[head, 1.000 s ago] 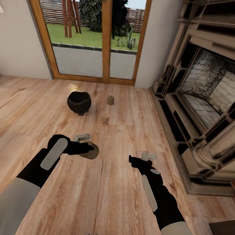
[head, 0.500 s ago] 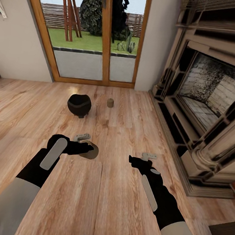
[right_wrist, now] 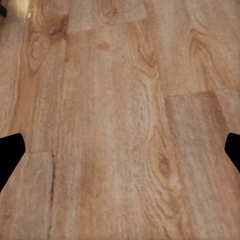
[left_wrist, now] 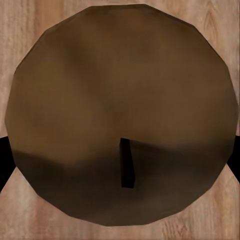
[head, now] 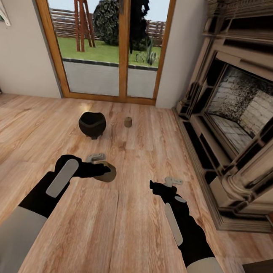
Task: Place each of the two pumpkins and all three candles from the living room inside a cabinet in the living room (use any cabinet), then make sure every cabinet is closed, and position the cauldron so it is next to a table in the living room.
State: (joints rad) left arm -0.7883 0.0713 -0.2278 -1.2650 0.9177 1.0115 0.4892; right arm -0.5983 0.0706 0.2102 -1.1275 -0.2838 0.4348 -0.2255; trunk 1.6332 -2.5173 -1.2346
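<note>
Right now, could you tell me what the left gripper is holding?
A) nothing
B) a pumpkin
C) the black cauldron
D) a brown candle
D: the left gripper is closed around a round brown candle with a dark wick, while the cauldron sits apart on the wood floor.

Cauldron (head: pixel 92 124) on floor (head: pixel 133 238), candle (head: pixel 128 121) just right; fireplace (head: pixel 241 110) far right.

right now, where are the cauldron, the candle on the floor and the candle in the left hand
cauldron (head: pixel 92 124), head view, on its black belly
floor candle (head: pixel 128 122), head view, on its side
held candle (left_wrist: pixel 120 100), left wrist view, on its flat brown top
</note>
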